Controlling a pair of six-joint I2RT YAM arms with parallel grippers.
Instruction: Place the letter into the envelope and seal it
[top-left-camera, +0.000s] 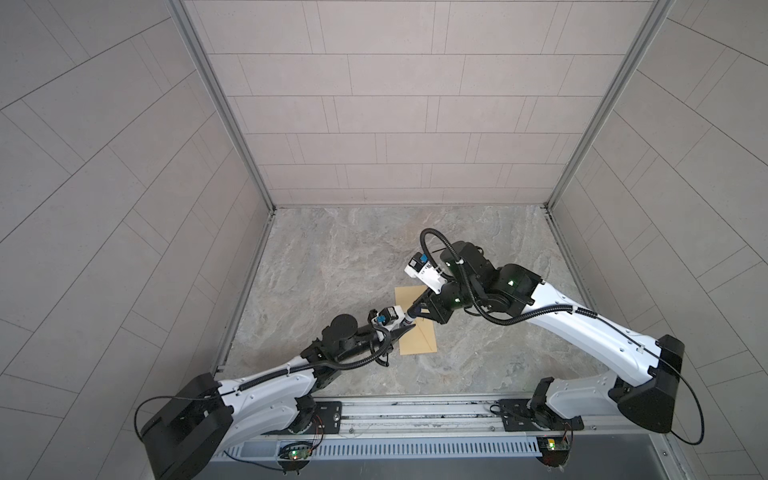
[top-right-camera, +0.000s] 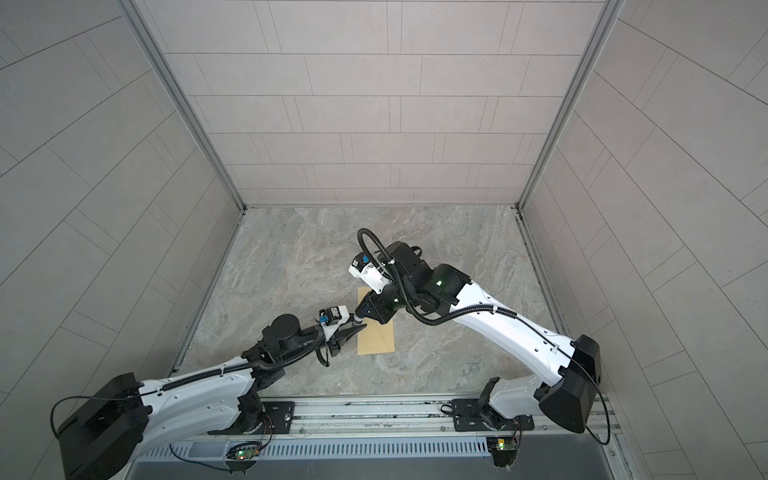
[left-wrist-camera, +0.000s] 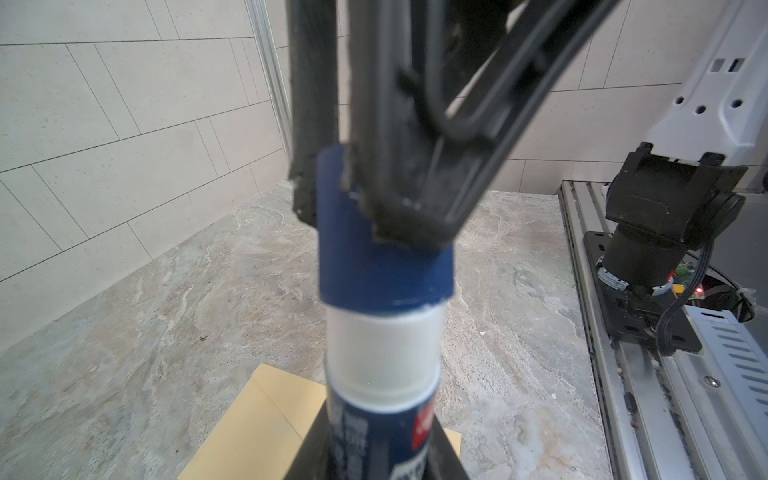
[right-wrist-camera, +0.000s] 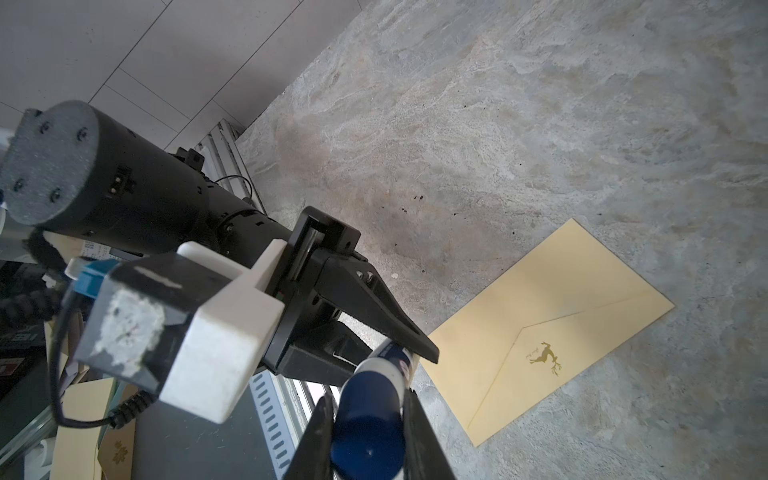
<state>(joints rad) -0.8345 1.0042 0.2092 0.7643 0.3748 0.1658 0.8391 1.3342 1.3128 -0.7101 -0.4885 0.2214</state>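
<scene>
The mustard-tan envelope (top-left-camera: 420, 341) (top-right-camera: 376, 340) lies flat on the marble table, its pointed flap folded down and bearing a small gold deer mark (right-wrist-camera: 545, 357). No letter is in view. A blue-and-white glue stick (left-wrist-camera: 382, 361) (right-wrist-camera: 392, 358) hangs in the air above the envelope's near-left part (left-wrist-camera: 249, 428). My left gripper (top-left-camera: 405, 328) (left-wrist-camera: 382, 457) (right-wrist-camera: 386, 353) is shut on the stick's body. My right gripper (top-left-camera: 415, 311) (left-wrist-camera: 365, 199) (right-wrist-camera: 370, 440) is shut on its dark blue cap (left-wrist-camera: 374, 266) (right-wrist-camera: 368, 424), which sits over a white neck.
Grey tiled walls (top-left-camera: 374, 124) close in the table on three sides. A metal rail (top-left-camera: 415, 409) with both arm bases runs along the front edge. Beige cardboard clutter (right-wrist-camera: 83, 415) lies off the table beyond that rail.
</scene>
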